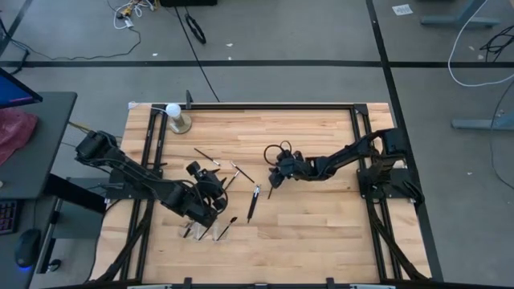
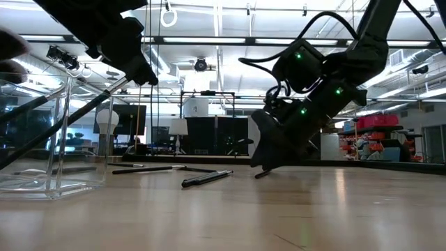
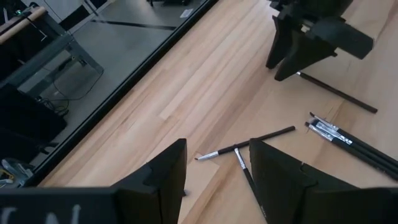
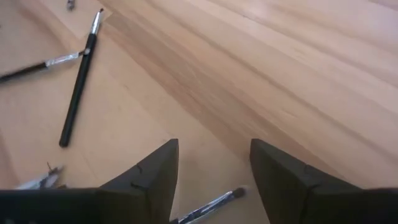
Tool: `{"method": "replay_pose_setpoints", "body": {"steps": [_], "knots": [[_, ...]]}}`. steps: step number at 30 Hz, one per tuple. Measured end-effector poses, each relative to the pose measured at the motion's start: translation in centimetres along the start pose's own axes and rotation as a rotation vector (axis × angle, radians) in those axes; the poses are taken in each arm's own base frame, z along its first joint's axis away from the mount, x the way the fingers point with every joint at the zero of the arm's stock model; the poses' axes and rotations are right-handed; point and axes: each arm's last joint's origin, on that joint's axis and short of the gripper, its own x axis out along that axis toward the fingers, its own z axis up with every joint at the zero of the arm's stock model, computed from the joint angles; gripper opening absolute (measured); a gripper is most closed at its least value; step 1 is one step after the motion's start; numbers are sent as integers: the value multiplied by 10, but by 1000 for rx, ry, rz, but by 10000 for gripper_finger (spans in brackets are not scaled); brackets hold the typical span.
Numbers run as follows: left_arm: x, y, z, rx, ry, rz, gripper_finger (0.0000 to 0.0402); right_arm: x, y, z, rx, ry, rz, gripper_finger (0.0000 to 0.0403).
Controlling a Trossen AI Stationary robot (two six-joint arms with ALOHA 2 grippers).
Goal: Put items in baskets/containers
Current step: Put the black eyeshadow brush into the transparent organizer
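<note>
The organizer sits at the counter's front edge, with brushes scattered just beyond. The left gripper hovers above the organizer and the right gripper further right, both jaws released and empty.

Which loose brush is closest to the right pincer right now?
The short brush lying directly below the right pincer, between its open fingers; the others lie farther off.
</note>
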Motion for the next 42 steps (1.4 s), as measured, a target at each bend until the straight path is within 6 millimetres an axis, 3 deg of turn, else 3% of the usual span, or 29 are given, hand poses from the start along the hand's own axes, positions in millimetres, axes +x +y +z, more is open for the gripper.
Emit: {"method": "replay_pose_setpoints", "body": {"steps": [4,10,16,24,33,42], "knots": [[0,0,0,1,0,1,177,-6,1,5,-25,-1,19,204],[0,0,0,1,0,-1,177,-36,2,15,-18,88,55,202],[0,0,0,-7,-1,-1,177,-54,8,4,1,196,51,147],[0,-1,1,-17,-6,-7,177,-33,10,-11,16,172,3,11],[0,-1,1,-14,-6,-6,177,-11,9,-8,32,80,33,7],[0,-1,1,-12,-6,-5,177,-13,12,4,-115,-103,-36,27]]}}
